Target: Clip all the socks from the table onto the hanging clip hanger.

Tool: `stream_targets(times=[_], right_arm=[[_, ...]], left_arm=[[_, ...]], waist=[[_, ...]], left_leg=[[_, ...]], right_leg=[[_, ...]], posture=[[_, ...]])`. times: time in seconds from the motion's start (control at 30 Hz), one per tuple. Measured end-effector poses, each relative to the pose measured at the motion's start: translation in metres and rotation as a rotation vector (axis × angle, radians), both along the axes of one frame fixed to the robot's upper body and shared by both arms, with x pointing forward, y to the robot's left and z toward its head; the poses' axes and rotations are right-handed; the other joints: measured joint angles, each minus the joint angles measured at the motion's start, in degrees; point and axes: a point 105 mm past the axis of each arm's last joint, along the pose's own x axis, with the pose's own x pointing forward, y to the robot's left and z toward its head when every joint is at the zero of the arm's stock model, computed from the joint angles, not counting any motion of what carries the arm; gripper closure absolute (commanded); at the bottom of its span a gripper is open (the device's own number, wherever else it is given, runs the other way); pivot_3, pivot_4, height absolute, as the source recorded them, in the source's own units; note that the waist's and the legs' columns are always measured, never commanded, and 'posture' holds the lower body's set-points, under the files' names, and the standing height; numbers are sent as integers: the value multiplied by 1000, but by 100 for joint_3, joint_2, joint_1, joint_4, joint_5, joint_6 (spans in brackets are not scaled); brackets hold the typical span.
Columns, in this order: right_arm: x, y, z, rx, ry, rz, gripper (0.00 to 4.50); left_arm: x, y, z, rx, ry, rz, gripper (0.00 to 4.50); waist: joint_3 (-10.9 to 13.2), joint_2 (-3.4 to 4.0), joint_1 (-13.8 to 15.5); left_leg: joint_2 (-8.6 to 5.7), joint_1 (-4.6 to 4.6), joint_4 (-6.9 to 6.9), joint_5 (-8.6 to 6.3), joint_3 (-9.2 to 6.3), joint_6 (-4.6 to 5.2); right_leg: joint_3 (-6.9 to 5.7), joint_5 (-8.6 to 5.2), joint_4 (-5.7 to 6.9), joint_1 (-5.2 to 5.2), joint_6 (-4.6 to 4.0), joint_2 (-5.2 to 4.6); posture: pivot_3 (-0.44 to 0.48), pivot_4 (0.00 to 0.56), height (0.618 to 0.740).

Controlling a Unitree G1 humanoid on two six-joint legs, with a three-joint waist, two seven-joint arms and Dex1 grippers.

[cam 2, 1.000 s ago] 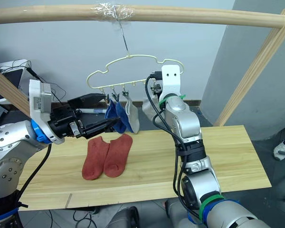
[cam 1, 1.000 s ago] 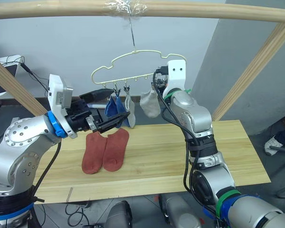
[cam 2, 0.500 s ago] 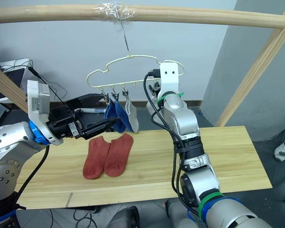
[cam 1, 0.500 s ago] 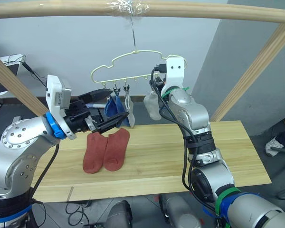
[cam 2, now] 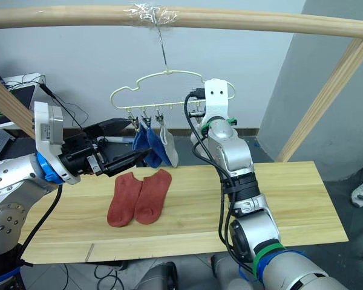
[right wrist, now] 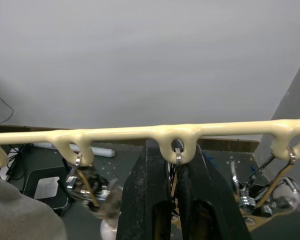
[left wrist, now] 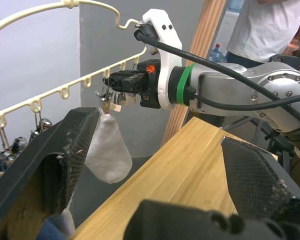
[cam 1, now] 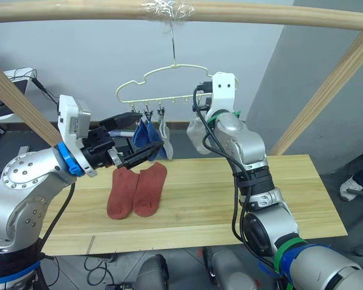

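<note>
Socks are split between desk and hanger. Two rust-red socks (cam 1: 137, 190) lie side by side, touching, toes toward the near edge, left of the middle of the desk (cam 1: 290, 199); they are the ones left to hang.

Above and just behind them the left gripper (cam 1: 135, 156) hovers over the far edge with its black fingers spread wide and nothing between them, pointing toward the hanger. My guess is that it waits there before going down to the red socks.

Beyond the far edge hangs the clip hanger (cam 1: 169, 84), its hook over a taped spot on the wooden pole (cam 1: 260, 15), so its bottom bar of clips sits within reach of both arms. Two blue socks (cam 1: 145, 138) and a light grey sock (cam 1: 164, 135) dangle from the leftmost clips. Further along the bar a second grey sock (left wrist: 107, 155) hangs by its cuff from a clip.

The right gripper (right wrist: 172, 192) is raised to that clip, fingers clenched on it right under a loop of the bar, most likely squeezing it so the cuff seats. Judged from this, four socks are up or nearly so, and the clips to the right stand empty for the red pair.
</note>
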Motion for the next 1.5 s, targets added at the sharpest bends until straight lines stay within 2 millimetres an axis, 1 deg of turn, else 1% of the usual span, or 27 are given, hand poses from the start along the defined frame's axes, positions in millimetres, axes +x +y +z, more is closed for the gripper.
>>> stream_targets(times=[0.13,0.2,0.23,0.3,0.37,0.53,0.63,0.73,0.77,0.87,0.97,1.2,1.33,1.5], right_arm=[[1,-2,0,2,1,-14,4480],[1,-2,0,3,0,-17,4480],[1,-3,0,5,-1,-18,4480],[1,-4,1,10,-3,-21,4480],[2,-4,1,13,-3,-22,4480],[1,-4,1,15,-4,-22,4480],[2,-4,1,15,-4,-22,4480],[2,-4,1,16,-4,-22,4480],[2,-4,1,16,-4,-22,4480],[2,-4,1,17,-4,-21,4480],[2,-4,2,17,-5,-21,4480],[2,-4,2,16,-6,-21,4480],[2,-4,2,16,-5,-19,4480],[1,-3,3,17,-5,-17,4480]], left_arm=[[3,3,0,2,-3,31,0],[13,10,-3,19,11,104,0],[19,15,-8,35,35,154,0],[30,26,-25,50,132,263,0],[35,31,-37,53,203,322,0],[41,29,-66,52,327,374,0],[42,25,-91,99,398,382,0],[45,21,-117,100,480,405,0],[48,24,-128,107,506,439,0],[58,36,-149,134,535,540,0],[65,38,-166,130,549,592,0],[80,36,-185,141,531,614,0],[97,32,-190,147,531,625,0],[113,26,-198,175,541,631,0]], waist=[[0,0,0],[0,0,5],[0,0,3],[0,-1,0],[0,0,2],[-1,-1,7],[-1,-1,4],[-1,-1,6],[-1,-1,6],[-1,-2,7],[-2,-3,10],[-2,-4,7],[-3,-5,9],[-3,-5,-1]], left_leg=[[0,0,0,0,-1,0],[-1,0,2,0,-2,0],[-1,0,3,0,-2,0],[-1,0,4,0,-1,0],[-1,0,3,0,-2,0],[0,0,2,0,-2,0],[1,0,2,0,-2,0],[1,0,4,0,-2,0],[0,0,4,0,-2,0],[1,1,5,0,-3,0],[0,1,4,0,2,0],[0,1,5,0,-1,0],[-2,0,9,0,1,0],[-1,0,7,0,2,0]], right_leg=[[-1,0,0,0,0,0],[-1,0,2,0,0,0],[0,0,4,0,0,0],[0,0,5,0,0,0],[-1,0,4,0,0,0],[-2,0,4,0,0,-3],[-1,0,7,0,0,-4],[-1,0,9,0,-1,-5],[-1,1,10,-1,-1,-5],[-1,1,13,-1,-1,-6],[1,1,11,-1,-1,-11],[-1,1,17,-1,-2,-17],[-1,2,19,-1,-1,-17],[0,2,20,-2,-1,-17]], posture=[[-203,199,740],[-203,198,740],[-203,198,740],[-204,198,740],[-206,198,740],[-208,198,740],[-211,199,740],[-209,200,740],[-210,200,740],[-211,200,740],[-218,201,740],[-216,201,740],[-217,202,740],[-216,201,740]])
